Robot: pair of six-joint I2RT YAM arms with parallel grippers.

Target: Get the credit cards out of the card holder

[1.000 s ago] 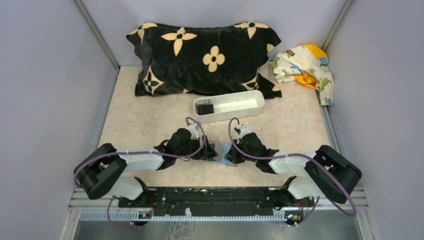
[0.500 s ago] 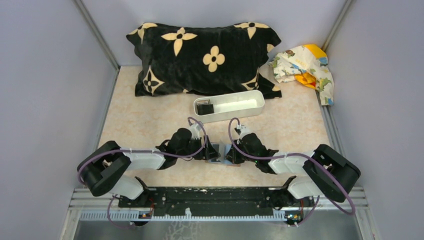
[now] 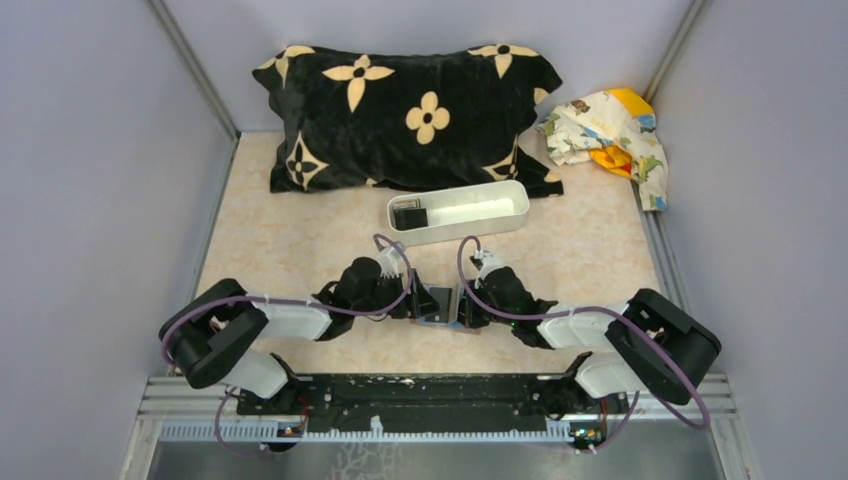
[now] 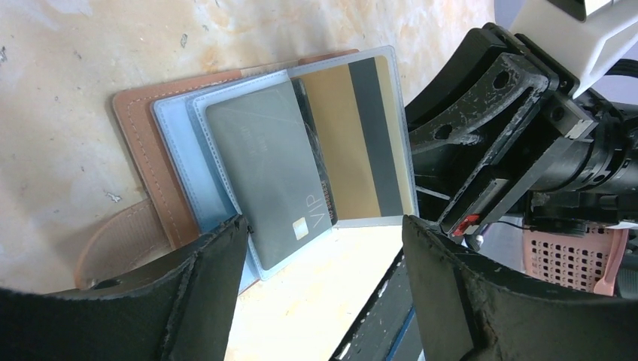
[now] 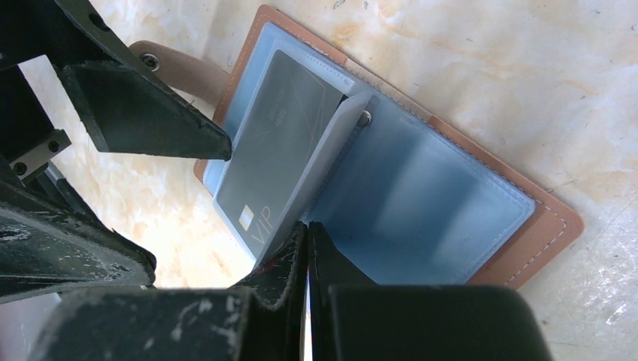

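The card holder (image 4: 143, 143) lies open by the table's near edge. The right fingers (image 5: 286, 263) are closed on its clear leaf, propping the gold card (image 4: 353, 143). The left fingers (image 4: 211, 278) are wide and empty, straddling the grey VIP card (image 4: 271, 173), which they must next pinch and slide free. The white tray (image 3: 523, 205) beyond holds perhaps 1 dark card. Nothing blocks.

Top view: even, diffuse light, sharp, soft shadows only. Left wrist: glare blows out the counter (image 4: 327, 280) between the left gripper (image 4: 323, 222) fingers (image 4: 203, 293), which sit dark and soft-focus. Right wrist: hazy sheen on card holder (image 5: 429, 195) sleeves.
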